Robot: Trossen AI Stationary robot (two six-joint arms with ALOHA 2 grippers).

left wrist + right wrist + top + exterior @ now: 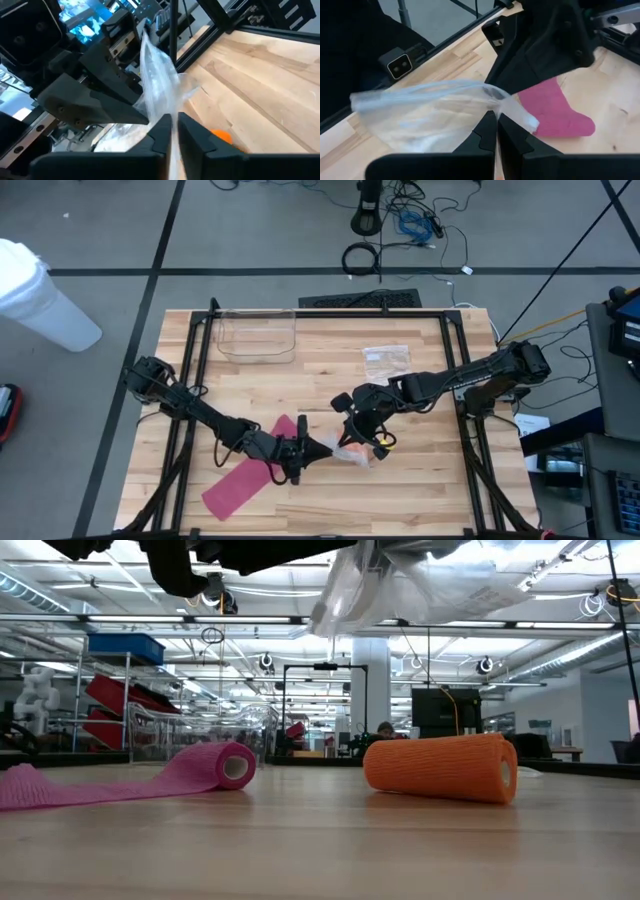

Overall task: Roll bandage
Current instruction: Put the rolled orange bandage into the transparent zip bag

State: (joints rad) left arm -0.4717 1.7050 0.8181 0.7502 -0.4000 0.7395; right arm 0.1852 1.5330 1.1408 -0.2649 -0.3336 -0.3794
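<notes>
Both the left end effector (pixel 172 135) and the right end effector (pixel 496 131) are clenched on the crinkled clear plastic bag (pixel 427 112), stretched above the desk (pixel 420 490). They'd best pull evenly, so it opens rather than tears.

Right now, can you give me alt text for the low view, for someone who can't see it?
An orange bandage roll lies on its side on the wooden table, with a partly unrolled pink bandage to its left. A clear plastic bag hangs above them from dark robot arms at the top edge.
</notes>
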